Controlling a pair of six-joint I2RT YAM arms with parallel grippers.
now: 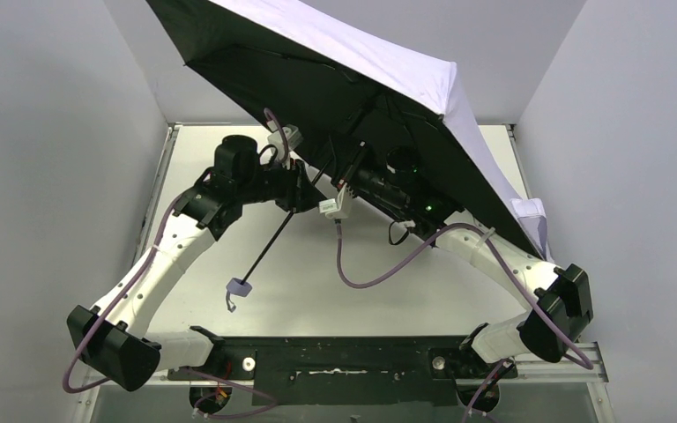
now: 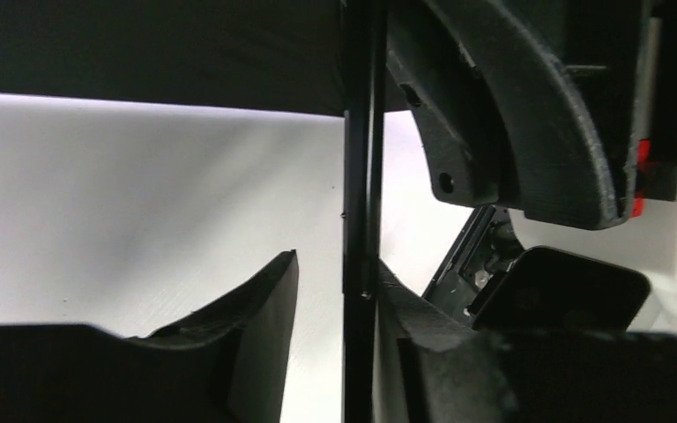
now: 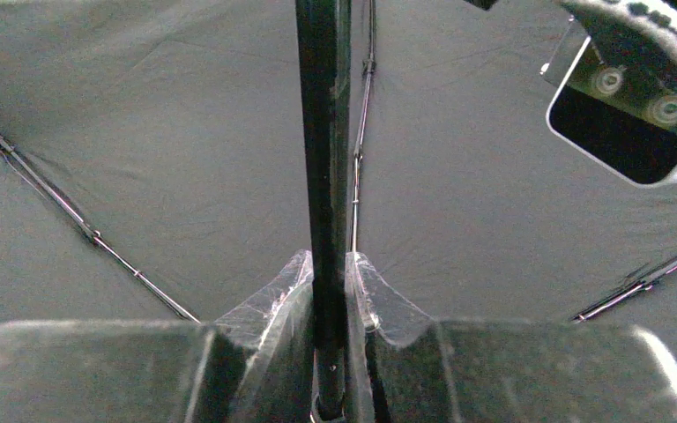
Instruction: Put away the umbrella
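The lavender folding umbrella's (image 1: pixel 388 62) black shaft (image 1: pixel 269 246) slants near-left; right claw (image 3: pixel 328 264) clamps it; left claw (image 2: pixel 335 273) straddles it, not closed.

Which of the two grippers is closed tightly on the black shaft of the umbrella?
The right gripper: both its fingers press the shaft. The left gripper only straddles it, with a gap beside one finger.

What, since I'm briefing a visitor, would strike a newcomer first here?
The open umbrella, lavender outside and black inside, tilts over the far half of the table. Its black shaft slants down to the lavender handle over the near left part of the table; the right gripper clamps that shaft, the left gripper straddles it with one finger apart.
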